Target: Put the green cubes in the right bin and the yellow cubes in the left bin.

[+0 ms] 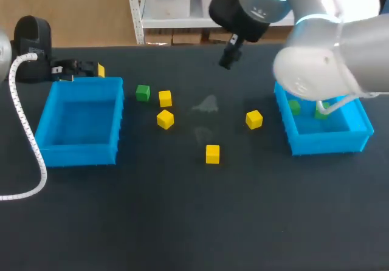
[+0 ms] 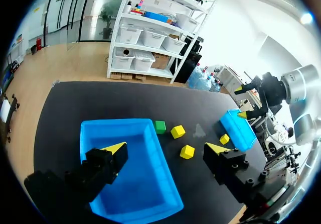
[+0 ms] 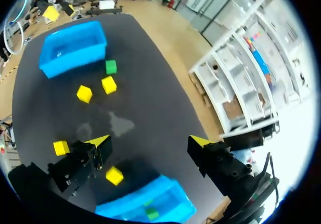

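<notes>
Right pincer (image 3: 149, 140) agape, seemingly high over the table (image 3: 138, 76).

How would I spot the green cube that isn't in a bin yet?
Find the left blue bin. Just off its far right corner, outside it, sits the green cube, a yellow cube beside it. It is the only green cube outside a bin; every other loose cube is yellow.

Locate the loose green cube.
Head view: the green cube lies left of centre, by the far right corner of the left bin, a yellow cube just to its right.
</notes>
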Controlling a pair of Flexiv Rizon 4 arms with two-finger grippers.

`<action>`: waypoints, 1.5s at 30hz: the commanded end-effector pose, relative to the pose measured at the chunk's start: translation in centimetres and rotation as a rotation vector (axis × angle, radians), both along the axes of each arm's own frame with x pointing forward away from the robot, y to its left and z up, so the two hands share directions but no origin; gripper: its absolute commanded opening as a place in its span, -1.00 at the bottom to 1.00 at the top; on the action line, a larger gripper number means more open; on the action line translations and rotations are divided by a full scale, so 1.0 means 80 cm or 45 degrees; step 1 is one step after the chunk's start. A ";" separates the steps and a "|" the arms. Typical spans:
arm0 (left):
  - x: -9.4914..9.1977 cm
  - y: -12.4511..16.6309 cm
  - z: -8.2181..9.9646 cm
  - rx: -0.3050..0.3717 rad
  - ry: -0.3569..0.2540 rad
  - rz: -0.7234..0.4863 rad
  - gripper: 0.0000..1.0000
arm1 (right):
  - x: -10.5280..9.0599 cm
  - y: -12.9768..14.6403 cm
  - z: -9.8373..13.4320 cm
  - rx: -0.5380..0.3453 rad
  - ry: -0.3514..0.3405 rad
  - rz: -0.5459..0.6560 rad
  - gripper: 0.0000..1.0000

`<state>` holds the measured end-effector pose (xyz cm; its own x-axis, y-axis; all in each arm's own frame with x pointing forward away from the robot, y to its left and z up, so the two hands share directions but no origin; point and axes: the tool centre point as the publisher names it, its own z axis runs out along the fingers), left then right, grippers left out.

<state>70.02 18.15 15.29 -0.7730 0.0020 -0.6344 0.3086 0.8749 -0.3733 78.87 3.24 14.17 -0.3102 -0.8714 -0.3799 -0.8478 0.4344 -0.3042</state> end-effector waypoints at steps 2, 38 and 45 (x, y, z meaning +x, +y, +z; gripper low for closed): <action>-0.001 0.003 -0.002 -0.012 -0.009 -0.008 1.00 | 0.012 0.038 -0.012 0.030 0.032 0.072 1.00; -0.001 0.003 -0.002 -0.012 -0.009 -0.008 1.00 | 0.062 0.208 -0.134 0.008 0.196 0.220 1.00; -0.001 0.003 -0.002 -0.012 -0.009 -0.008 1.00 | 0.060 0.224 -0.140 0.019 0.210 0.248 1.00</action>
